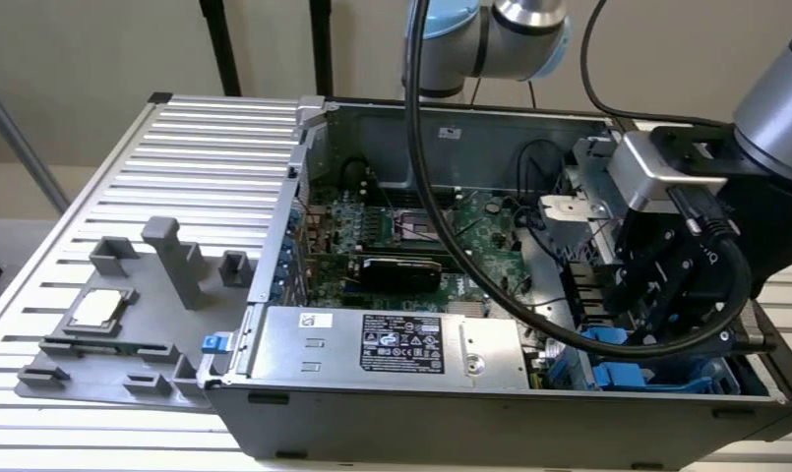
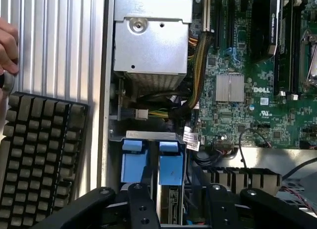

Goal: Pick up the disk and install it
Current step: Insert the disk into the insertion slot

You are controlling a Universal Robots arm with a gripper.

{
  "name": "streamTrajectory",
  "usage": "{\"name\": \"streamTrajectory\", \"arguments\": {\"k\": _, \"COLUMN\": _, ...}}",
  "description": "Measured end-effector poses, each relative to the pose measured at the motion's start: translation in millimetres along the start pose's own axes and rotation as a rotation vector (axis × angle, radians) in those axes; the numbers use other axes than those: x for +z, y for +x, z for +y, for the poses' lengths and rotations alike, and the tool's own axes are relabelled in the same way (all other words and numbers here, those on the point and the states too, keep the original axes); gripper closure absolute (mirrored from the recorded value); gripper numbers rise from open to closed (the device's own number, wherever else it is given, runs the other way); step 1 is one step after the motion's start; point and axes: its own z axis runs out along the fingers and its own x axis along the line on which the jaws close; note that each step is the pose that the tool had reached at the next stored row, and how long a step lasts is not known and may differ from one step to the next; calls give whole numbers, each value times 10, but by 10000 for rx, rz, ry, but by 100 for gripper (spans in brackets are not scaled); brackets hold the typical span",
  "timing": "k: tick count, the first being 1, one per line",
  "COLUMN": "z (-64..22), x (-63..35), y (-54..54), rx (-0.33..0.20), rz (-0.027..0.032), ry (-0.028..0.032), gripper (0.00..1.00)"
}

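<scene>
1. Black, link-jointed metal gripper (image 2: 179,201) hangs low in the near corner of the open grey steel computer case (image 1: 501,413), at the exterior view's right. Its two fingers (image 2: 142,206) stand spread wide and pinch nothing that I can make out.
2. Directly beyond the fingertips, in line with the gap between them, sits the disk (image 2: 171,172). It is a flat silver-grey hard drive framed in blue plastic, standing on edge in the grey sheet-metal drive bay (image 2: 148,136). Its long axis runs straight away from the gripper, parallel to the fingers (it looks seated, though how deep cannot be told).
3. Just beside it, ahead of one finger, a second blue plastic carrier (image 2: 133,164) fills the neighbouring slot. The two lie parallel and close.
4. Past the bay comes the large silver power supply box (image 2: 151,38) with its bundle of cables. Beside that is the green motherboard (image 2: 247,70).
5. Outside the case, on the ribbed aluminium table (image 2: 59,40), lie a dark keyboard (image 2: 39,159) and, at the edge, a person's hand (image 2: 7,45). Farthest off, at the exterior view's left, is a grey plastic fixture tray (image 1: 107,372).
</scene>
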Motion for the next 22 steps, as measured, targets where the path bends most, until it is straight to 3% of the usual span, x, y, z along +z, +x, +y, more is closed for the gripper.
{"name": "streamTrajectory", "arguments": {"k": 22, "z": 0, "x": 2, "y": 0, "rx": 0, "rz": -3, "ry": 0, "gripper": 0}}
